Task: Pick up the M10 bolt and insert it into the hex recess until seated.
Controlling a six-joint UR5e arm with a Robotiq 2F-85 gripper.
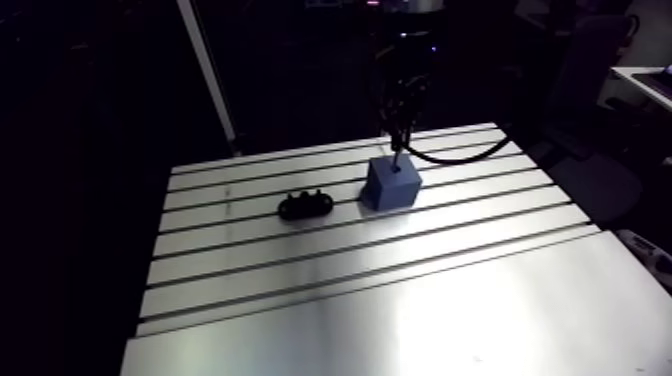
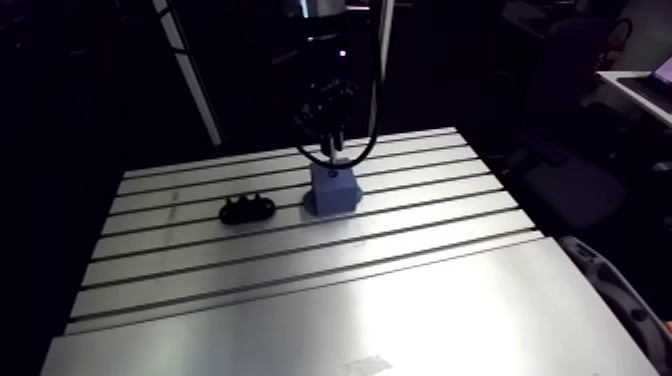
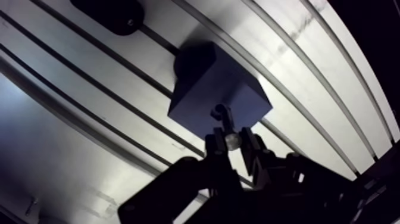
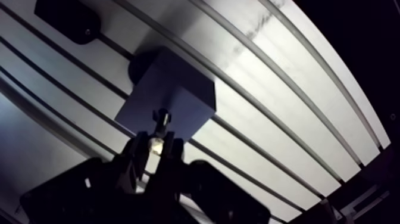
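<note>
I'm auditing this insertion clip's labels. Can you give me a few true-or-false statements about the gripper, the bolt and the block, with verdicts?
1. The gripper has the bolt clamped between its fingers. True.
2. The bolt lies flat on the table beside the block. False: it is held roughly upright, tip down, over the blue block's top face.
3. The blue block rests on top of the black part. False: both sit on the table, apart from each other.
4. Only one blue block is on the table. True.
5. The gripper is open and empty. False: it is shut on the bolt.
</note>
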